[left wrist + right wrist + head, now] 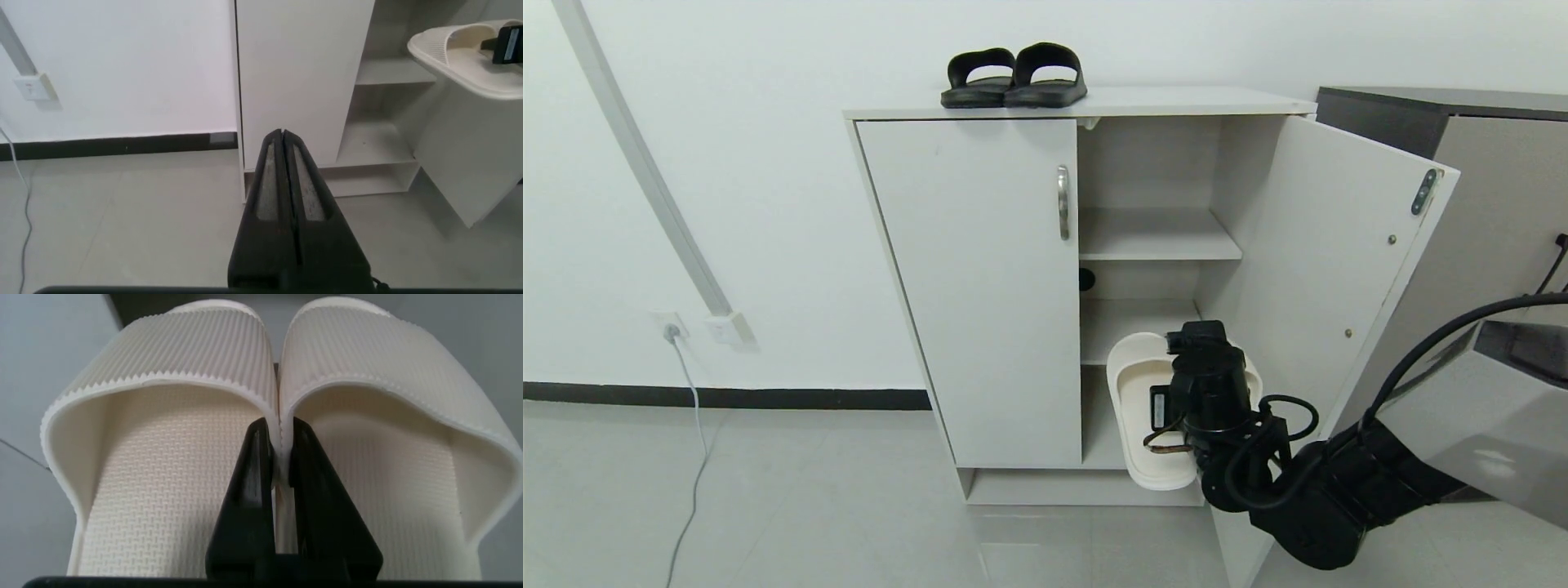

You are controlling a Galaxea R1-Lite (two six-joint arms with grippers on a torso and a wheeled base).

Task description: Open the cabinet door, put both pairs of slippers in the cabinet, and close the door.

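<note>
Gripper of right arm [279, 433] clamped on inner edges of white slippers [163, 457], held before open cabinet [968, 286], seemingly at lower shelf level. Left gripper [282, 140] closed, empty. Placing step; next: push inward, release. Black slippers [1013, 77] sat atop cabinet.

The white cabinet [968, 286] stands on the grey floor [809, 506], its back to the wall. On its top board [1176, 102], high above the right gripper [1194, 333] and to that gripper's left, the black slippers [1014, 77] lie side by side, soles down, touching each other. In the open right half, the upper shelf [1156, 237] sits above the gripper, the middle shelf [1131, 322] just beyond it, and the lowest shelf [1098, 429] below it. The gripper holds the white slippers [1135, 408] in the air before that opening. Far to the gripper's left, a grey cable [690, 490] trails across the floor.
</note>
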